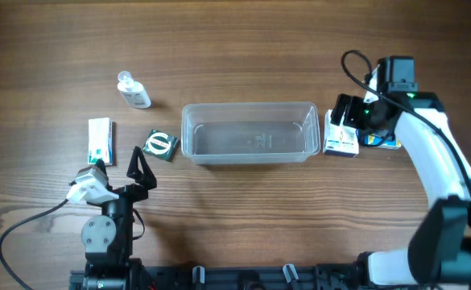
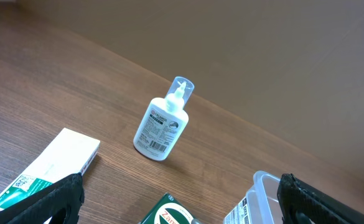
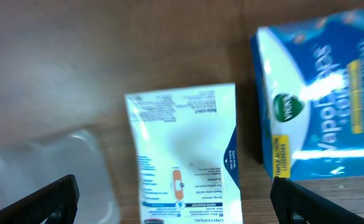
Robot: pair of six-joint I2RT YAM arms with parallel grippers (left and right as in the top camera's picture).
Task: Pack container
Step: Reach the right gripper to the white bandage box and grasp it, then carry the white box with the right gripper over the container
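The clear plastic container point(image 1: 249, 132) lies empty at the table's middle; a corner shows in the left wrist view point(image 2: 256, 202) and the right wrist view point(image 3: 57, 168). My right gripper point(image 1: 349, 113) is open above a white and blue bandage box point(image 1: 340, 142) point(image 3: 185, 149), next to a blue box point(image 1: 380, 140) point(image 3: 318, 102). My left gripper point(image 1: 140, 167) is open near the front left, with a green box point(image 1: 161, 145) point(image 2: 169, 213) just ahead of it. A small white bottle point(image 1: 134, 90) point(image 2: 163, 124) and a white and green box point(image 1: 100, 140) point(image 2: 48, 167) lie at the left.
The items lie on a brown wooden table point(image 1: 243, 48). The right arm's cable point(image 1: 356, 68) loops over the table behind the container's right end.
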